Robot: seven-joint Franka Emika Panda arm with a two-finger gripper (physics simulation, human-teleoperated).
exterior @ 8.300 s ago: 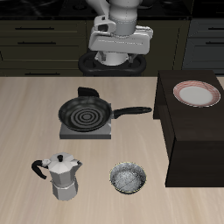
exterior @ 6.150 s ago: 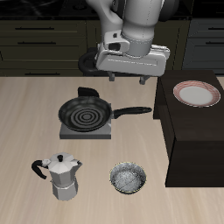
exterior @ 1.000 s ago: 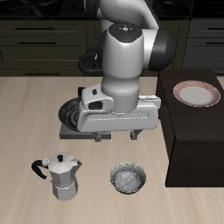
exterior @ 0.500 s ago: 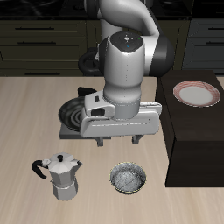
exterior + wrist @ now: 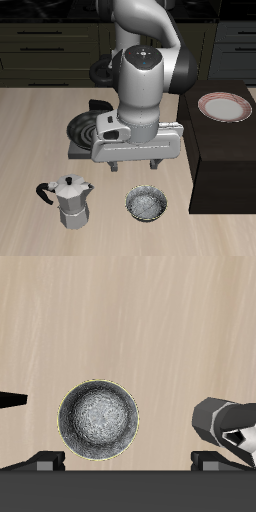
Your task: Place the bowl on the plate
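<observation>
The bowl [image 5: 146,204], dark grey outside and speckled inside, rests on the wooden table near its front edge. In the wrist view the bowl [image 5: 97,421] lies just ahead of my fingers, a little off centre. My gripper [image 5: 137,167] hangs open a short way above and slightly behind the bowl, with nothing between its fingers; in the wrist view the gripper [image 5: 128,460] shows both fingertips spread wide. The plate [image 5: 224,107], white with a reddish-pink rim, lies on top of a raised black block [image 5: 215,150], well away from the gripper.
A silver moka pot [image 5: 68,200] stands beside the bowl, also seen as the moka pot [image 5: 228,426] in the wrist view. A black frying pan [image 5: 82,130] on a grey burner sits farther back, partly hidden by the arm. Dark cabinets run behind the table.
The arm has come down and forward from the back of the table, over the pan, to just above the bowl. Its fingers stay open. Bowl, plate and pot have not moved.
</observation>
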